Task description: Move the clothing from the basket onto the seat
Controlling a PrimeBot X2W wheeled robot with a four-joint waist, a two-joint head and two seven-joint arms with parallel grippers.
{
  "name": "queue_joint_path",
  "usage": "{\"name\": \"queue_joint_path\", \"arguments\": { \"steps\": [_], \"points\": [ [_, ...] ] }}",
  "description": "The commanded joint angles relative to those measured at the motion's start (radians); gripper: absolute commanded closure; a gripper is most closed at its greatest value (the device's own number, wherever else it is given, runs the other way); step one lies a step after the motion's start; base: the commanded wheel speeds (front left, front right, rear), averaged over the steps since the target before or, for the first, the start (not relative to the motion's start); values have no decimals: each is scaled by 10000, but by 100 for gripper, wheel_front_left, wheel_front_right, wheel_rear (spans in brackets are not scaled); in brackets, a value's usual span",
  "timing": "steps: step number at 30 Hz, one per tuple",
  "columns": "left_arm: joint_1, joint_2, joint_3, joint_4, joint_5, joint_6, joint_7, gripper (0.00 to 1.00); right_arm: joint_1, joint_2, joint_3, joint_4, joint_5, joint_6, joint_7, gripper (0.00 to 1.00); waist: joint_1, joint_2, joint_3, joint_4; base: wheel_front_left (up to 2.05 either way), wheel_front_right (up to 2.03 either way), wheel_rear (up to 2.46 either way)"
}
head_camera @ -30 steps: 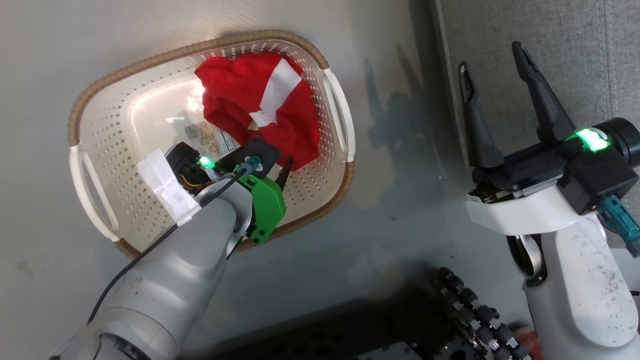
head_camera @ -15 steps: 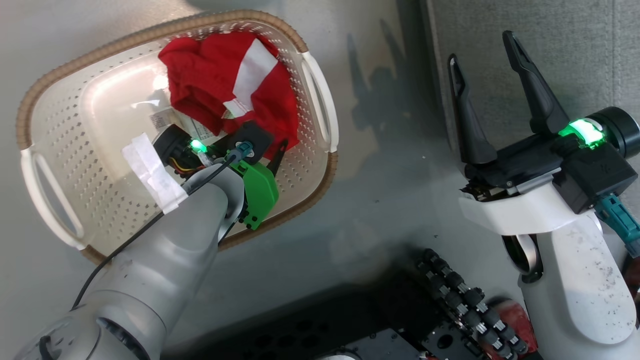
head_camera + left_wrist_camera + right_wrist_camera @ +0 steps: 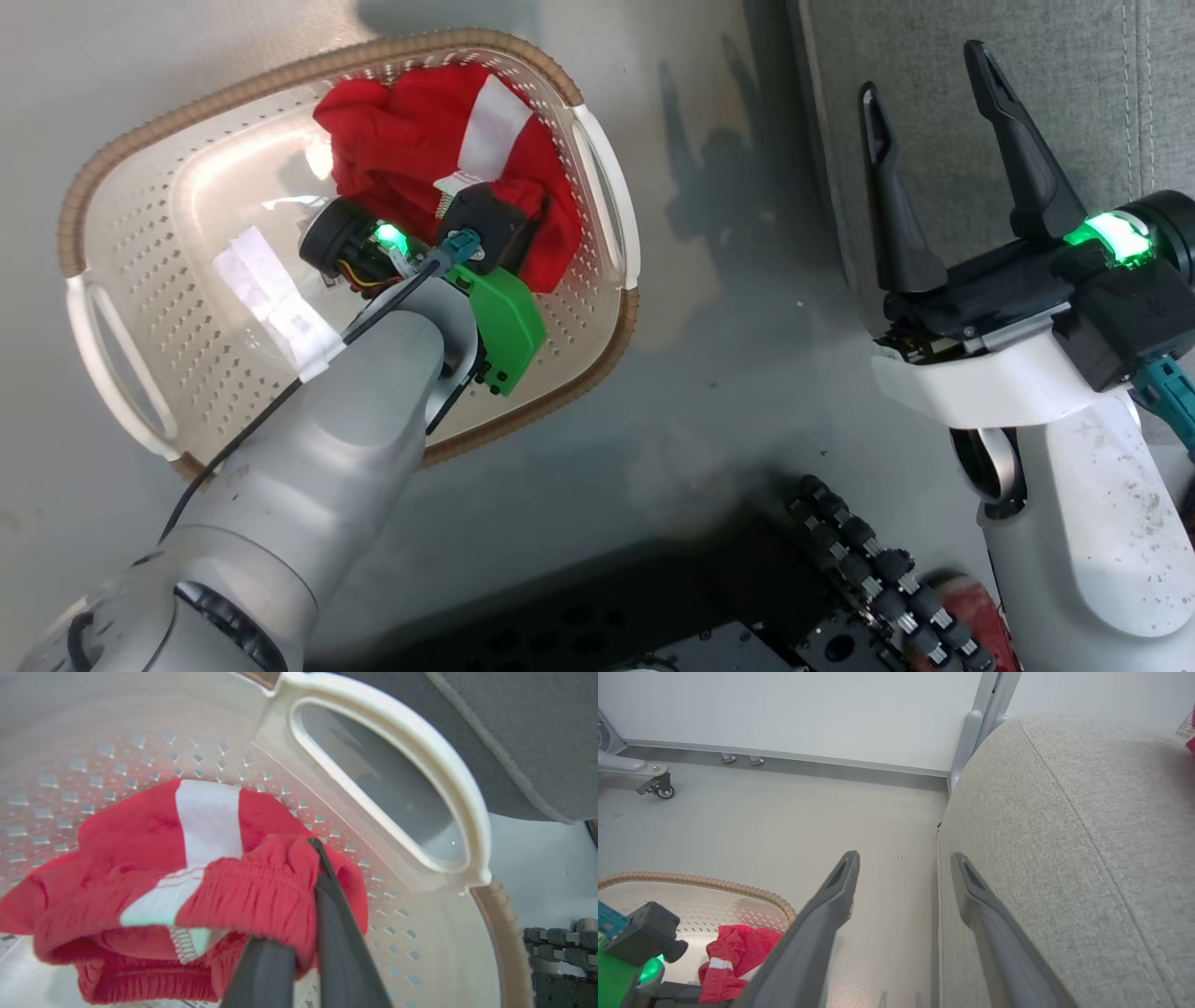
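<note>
Inside the basket (image 3: 168, 317), toward its right-hand end, a red garment (image 3: 401, 159) with white patches is seen bunched against the perforated wall. The left gripper (image 3: 314, 877) is pressed together on a gathered red fold of that garment, one finger lying over the cloth and the other partly buried beneath it. The garment is judged to be gripped but not yet lifted, since most of it rests on the basket's bottom. No other clothing is seen in the basket, so this is taken to be the last piece there.

To the right of the basket, past its white handle (image 3: 607, 205), a strip of bare grey floor (image 3: 728, 280) is crossed before the seat (image 3: 1092, 56) is reached. The right gripper (image 3: 922, 70) is held spread and empty over the seat's near edge.

At the seat's edge farthest from the basket, a sliver of red (image 3: 1191, 742) is glimpsed; what it is cannot be told.

The handle and rim must be cleared during the lift. Below the basket in the head view lies the robot's dark base (image 3: 868, 569).
</note>
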State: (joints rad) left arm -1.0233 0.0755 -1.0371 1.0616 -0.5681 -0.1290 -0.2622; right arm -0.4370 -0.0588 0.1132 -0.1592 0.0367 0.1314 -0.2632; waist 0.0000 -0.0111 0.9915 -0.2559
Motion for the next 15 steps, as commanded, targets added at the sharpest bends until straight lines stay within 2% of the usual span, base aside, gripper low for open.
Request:
{"name": "queue_joint_path", "arguments": {
  "steps": [1,8,15],
  "points": [
    [229,113,187,-185,69,-25,-33,100,-49,7,-74,26,96,-14,-24,0,0,111,-312,188,0,0,0],
    [1062,209,1014,-1291,625,-8,-36,100,63,34,-23,391,156,-14,-23,0,0,111,-1343,598,0,0,0],
    [2644,190,2136,-2527,1234,31,-36,100,568,-80,170,819,176,-14,-22,0,0,111,-3087,1084,0,0,0]
  ]
}}
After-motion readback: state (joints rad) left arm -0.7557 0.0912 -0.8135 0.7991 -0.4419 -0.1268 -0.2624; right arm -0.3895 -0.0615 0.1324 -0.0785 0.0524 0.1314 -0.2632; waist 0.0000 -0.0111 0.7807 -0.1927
